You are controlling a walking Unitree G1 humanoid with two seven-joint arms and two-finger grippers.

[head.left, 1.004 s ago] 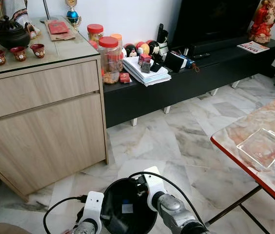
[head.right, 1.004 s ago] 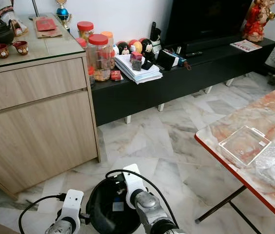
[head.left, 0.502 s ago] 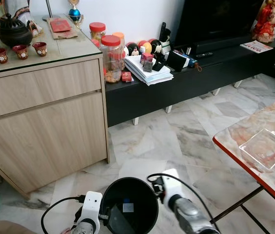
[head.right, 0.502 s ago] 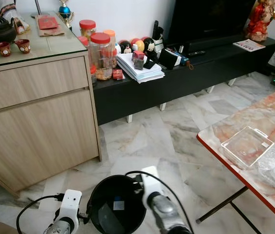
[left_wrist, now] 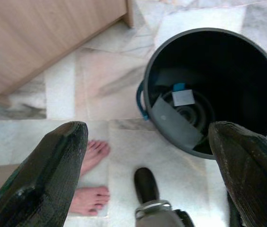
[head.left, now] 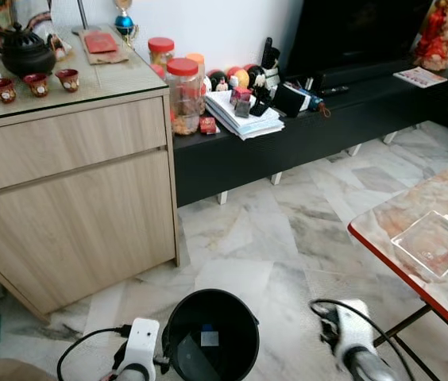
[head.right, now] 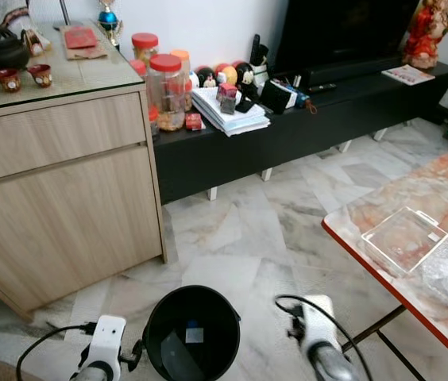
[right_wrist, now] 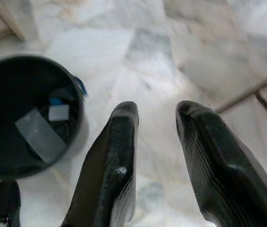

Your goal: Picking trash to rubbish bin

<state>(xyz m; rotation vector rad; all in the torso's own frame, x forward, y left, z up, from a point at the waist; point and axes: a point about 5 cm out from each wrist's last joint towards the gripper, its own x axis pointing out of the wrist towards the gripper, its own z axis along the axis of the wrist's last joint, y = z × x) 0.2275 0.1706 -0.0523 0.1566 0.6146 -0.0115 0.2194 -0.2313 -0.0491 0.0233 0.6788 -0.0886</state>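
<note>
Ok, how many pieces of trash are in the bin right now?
3 visible in the black bin: a grey strip, a small white square and a blue scrap behind it. The dark bottom may hide more.

marble floor, wooden cabinet, black tv bench.

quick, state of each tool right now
Left tool: open, empty, beside the black bin.
Right tool: open, empty, over the marble floor.

bin on floor, cabinet behind, table right
</note>
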